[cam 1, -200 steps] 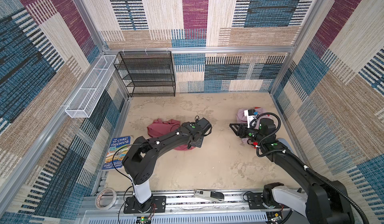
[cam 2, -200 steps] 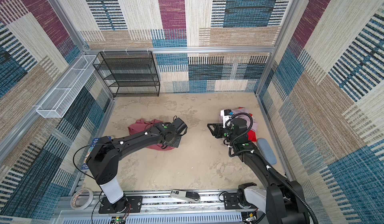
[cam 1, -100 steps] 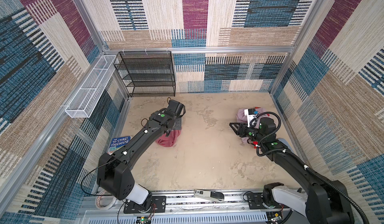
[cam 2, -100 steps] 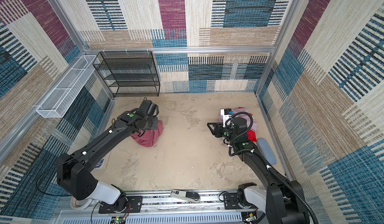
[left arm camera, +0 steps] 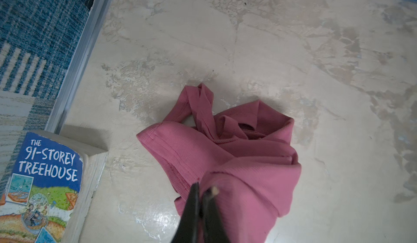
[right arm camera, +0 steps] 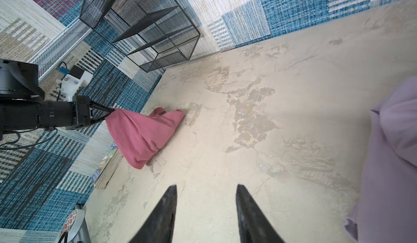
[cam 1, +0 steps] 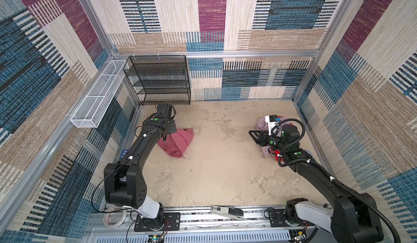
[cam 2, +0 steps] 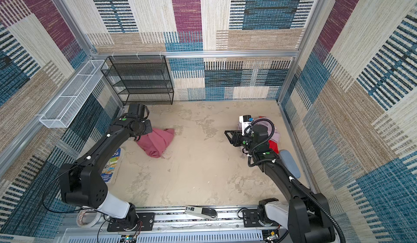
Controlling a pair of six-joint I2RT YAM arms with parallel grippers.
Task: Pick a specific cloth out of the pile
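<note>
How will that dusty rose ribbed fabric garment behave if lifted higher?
Probably floppy: the dusty rose ribbed garment drapes in a cone from the shut left gripper. Likely light: a pinched corner carries it, and its loose straps may trail.

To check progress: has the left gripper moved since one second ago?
Yes. In a top view the left gripper, shut on the cloth, has gone left across the floor and is now nearer the rack.

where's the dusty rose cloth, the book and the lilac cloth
dusty rose cloth (cam 1: 178, 140): in a top view, middle of its draped fold
book (left arm camera: 48, 162): left wrist view, blue cover by the title
lilac cloth (right arm camera: 397, 153): right wrist view, its broad smooth face
</note>
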